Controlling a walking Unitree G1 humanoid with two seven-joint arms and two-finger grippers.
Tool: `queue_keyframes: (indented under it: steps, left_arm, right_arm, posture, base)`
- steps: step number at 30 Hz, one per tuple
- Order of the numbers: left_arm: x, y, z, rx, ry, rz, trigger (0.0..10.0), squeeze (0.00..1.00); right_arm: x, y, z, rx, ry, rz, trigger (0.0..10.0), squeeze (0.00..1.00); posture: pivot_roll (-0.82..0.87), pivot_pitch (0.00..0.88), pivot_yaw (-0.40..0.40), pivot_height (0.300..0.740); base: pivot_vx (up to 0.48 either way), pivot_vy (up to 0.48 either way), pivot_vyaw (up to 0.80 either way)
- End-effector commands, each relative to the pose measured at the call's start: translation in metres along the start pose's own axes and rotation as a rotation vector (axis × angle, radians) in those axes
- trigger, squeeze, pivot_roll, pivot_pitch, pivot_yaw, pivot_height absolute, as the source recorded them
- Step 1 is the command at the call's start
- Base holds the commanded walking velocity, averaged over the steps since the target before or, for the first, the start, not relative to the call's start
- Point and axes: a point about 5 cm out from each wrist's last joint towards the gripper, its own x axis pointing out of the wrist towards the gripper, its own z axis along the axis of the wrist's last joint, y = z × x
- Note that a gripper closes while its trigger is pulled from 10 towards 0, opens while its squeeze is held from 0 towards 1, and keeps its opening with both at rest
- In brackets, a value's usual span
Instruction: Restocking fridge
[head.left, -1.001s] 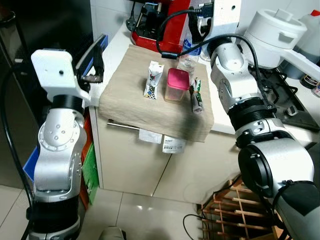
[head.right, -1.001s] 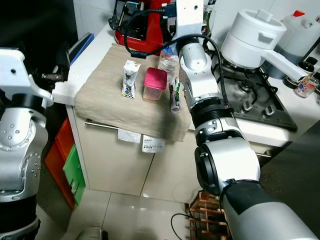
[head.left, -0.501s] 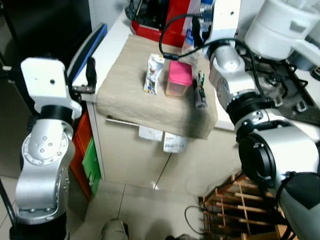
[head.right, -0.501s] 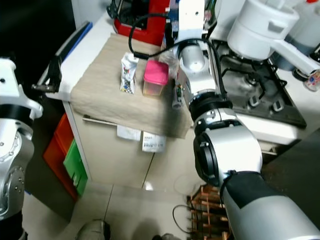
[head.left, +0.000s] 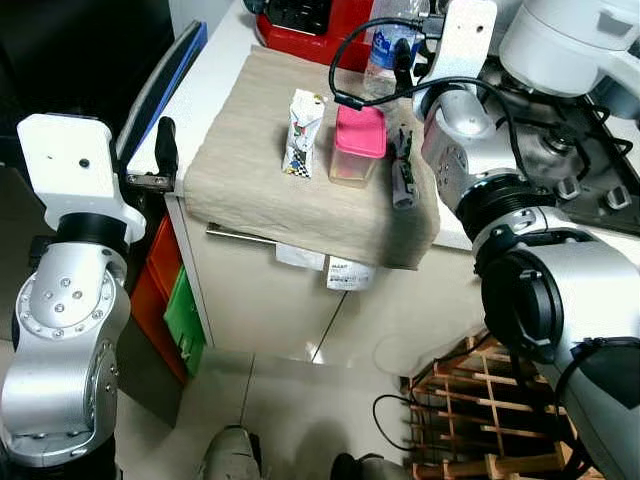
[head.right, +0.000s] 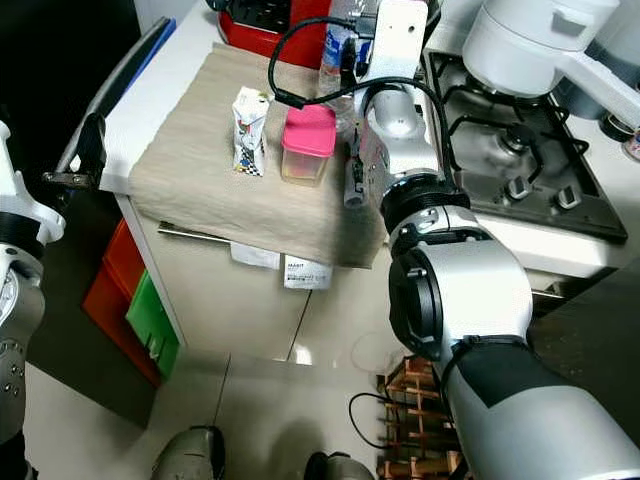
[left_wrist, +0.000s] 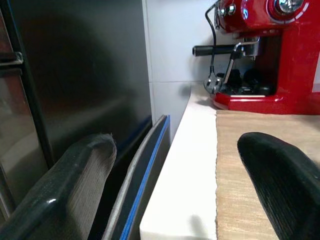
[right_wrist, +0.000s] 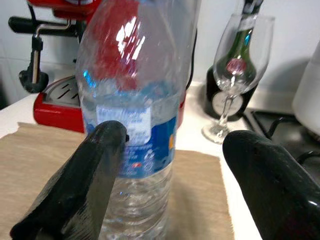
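- Honestly, I judge the restocking barely begun: every item I can see sits out on the worktop (head.left: 225, 75), on the beige cloth (head.left: 270, 170), and nothing is lifted.
- My right gripper (right_wrist: 172, 175) reaches toward the water bottle (right_wrist: 135, 115) at the far edge of the cloth, at about 12 o'clock from the pink-lidded container (head.left: 358, 148). Its fingers (right_wrist: 90, 185) are spread wide, the bottle standing ahead of them, not yet pinched; one finger looks just beside the label, the other well apart.
- Waiting on the cloth: the small milk carton (head.left: 302, 132) at 9 o'clock of the pink-lidded container, and a green-and-white tube (head.left: 401, 180) lying at its 3 o'clock.
- My left gripper (left_wrist: 175, 195) hovers off the worktop's left edge, fingers spread, holding nothing, beside the dark fridge front (left_wrist: 75, 75).
- I see no fridge door open, so opening it, carrying each item across and placing it all remain.
- Behind the bottle stand a red coffee machine (left_wrist: 255, 55) and a wine glass (right_wrist: 240, 75); I'd mind that glass when lifting.
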Motion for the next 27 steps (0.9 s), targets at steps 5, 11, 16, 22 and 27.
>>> queue_keyframes:
  steps: [5,11,16,22,27]
  left_arm:
    - [-0.004,0.0,0.001,0.004,0.006,-0.001,10.0,0.0]
    - [-0.002,-0.001,-0.001,-0.004,0.013,0.002,10.0,0.0]
    - [0.003,-0.004,-0.002,-0.014,0.009,0.0,10.0,0.0]
    - [0.011,-0.01,-0.003,-0.036,-0.01,-0.014,10.0,0.0]
    - [0.022,-0.016,-0.003,-0.055,-0.04,-0.026,10.0,0.0]
  right_arm:
    - [0.0,0.008,-0.001,-0.026,0.036,0.05,10.0,0.0]
    - [0.0,0.009,-0.004,-0.026,0.044,0.065,3.3,0.0]
    - [0.0,0.01,0.001,-0.021,0.023,0.076,0.0,0.0]
    - [0.001,0.01,0.007,-0.031,-0.005,0.076,0.0,0.0]
    - [0.002,0.01,0.018,-0.062,-0.068,0.08,0.0,0.0]
  posture:
    - [0.35,0.172,-0.138,0.74]
    - [0.35,0.162,-0.142,0.74]
    - [0.33,0.138,-0.144,0.74]
    - [0.3,0.094,-0.148,0.74]
    - [0.27,0.036,-0.152,0.74]
  base:
    - [0.0,0.0,0.0]
    - [0.0,0.0,0.0]
    - [0.0,0.0,0.0]
    - [0.0,0.0,0.0]
    - [0.0,0.0,0.0]
